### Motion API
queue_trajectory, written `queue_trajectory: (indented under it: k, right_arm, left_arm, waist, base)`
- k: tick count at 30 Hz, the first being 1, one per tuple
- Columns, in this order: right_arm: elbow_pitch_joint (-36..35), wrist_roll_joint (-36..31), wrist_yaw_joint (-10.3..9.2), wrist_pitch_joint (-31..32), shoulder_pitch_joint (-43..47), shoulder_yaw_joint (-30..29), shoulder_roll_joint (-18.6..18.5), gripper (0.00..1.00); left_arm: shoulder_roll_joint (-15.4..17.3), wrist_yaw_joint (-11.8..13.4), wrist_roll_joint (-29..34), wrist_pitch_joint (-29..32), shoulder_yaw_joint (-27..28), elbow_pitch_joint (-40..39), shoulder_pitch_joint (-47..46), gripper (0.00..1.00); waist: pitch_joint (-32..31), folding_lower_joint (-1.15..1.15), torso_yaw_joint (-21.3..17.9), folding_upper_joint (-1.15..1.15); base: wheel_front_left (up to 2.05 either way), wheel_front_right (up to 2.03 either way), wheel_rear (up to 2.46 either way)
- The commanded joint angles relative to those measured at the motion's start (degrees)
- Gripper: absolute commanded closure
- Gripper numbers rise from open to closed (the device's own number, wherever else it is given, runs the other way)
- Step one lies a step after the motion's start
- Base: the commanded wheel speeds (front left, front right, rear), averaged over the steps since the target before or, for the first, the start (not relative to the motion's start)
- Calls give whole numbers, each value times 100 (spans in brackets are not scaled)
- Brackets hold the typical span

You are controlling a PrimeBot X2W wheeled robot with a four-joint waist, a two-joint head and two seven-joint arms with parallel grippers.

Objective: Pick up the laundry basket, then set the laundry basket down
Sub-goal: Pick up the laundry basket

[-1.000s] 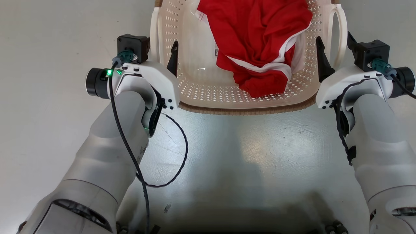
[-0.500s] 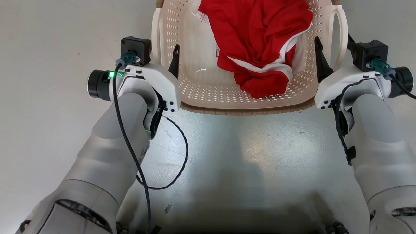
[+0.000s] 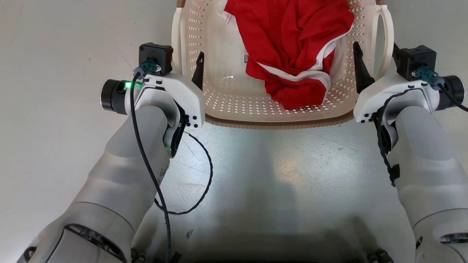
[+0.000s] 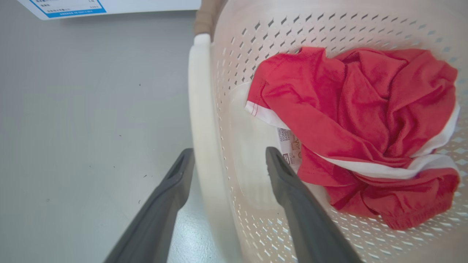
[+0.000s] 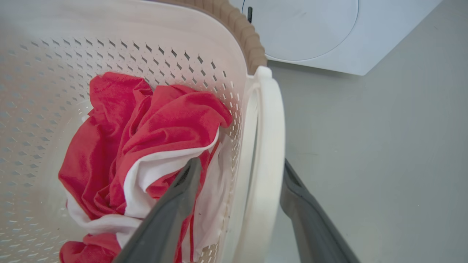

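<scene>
The cream perforated laundry basket (image 3: 226, 98) with its brown rim sits on the grey floor at the top middle of the head view, holding a red and white garment (image 3: 292, 47). My left gripper (image 3: 181, 58) is open and straddles the left loop handle (image 4: 201, 109), one finger outside it and one inside the basket. My right gripper (image 3: 374, 47) is open too, its fingers on either side of the right loop handle (image 5: 270, 128). The left gripper (image 4: 229, 153) and the right gripper (image 5: 241, 164) both show a wide gap around their handle.
A white washer (image 5: 310, 29) with a round door stands beyond the basket's far right corner. Its white front, with a blue-edged label (image 4: 73, 7), shows past the basket on the left. Bare grey floor (image 3: 278, 175) lies between my arms.
My left gripper has barely moved. The basket has shifted slightly to the right. The right gripper has barely moved.
</scene>
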Motion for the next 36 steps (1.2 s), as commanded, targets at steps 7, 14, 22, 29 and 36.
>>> queue_trajectory:
  k: [7, 14, 22, 29, 36]
  right_arm:
    - [-17, 63, 33, -79, 142, 125, 91, 0]
    - [136, 171, 33, -79, 94, 230, 91, 100]
    - [307, 294, 33, -79, 72, 308, 91, 100]
    - [462, 515, 33, -79, 74, 582, 91, 100]
    - [639, 716, 33, -39, 119, 861, 91, 100]
  left_arm:
    - [128, 69, -63, -35, 22, -29, -54, 0]
    - [128, 7, -91, -35, -103, 107, -76, 100]
    - [128, 71, -145, -35, -211, 41, -64, 100]
    - [128, 84, -234, -35, -259, 109, -24, 100]
    - [128, 74, -345, -35, -316, 246, 73, 100]
  waist:
    - [14, 0, 1, 0]
    - [27, 0, -24, 0]
    - [-11, 0, -31, 0]
    - [-126, 0, -84, 0]
    - [-361, 0, -132, 0]
  base:
    - [0, 0, 0]
    - [0, 0, 0]
    - [0, 0, 0]
    - [0, 0, 0]
    - [0, 0, 0]
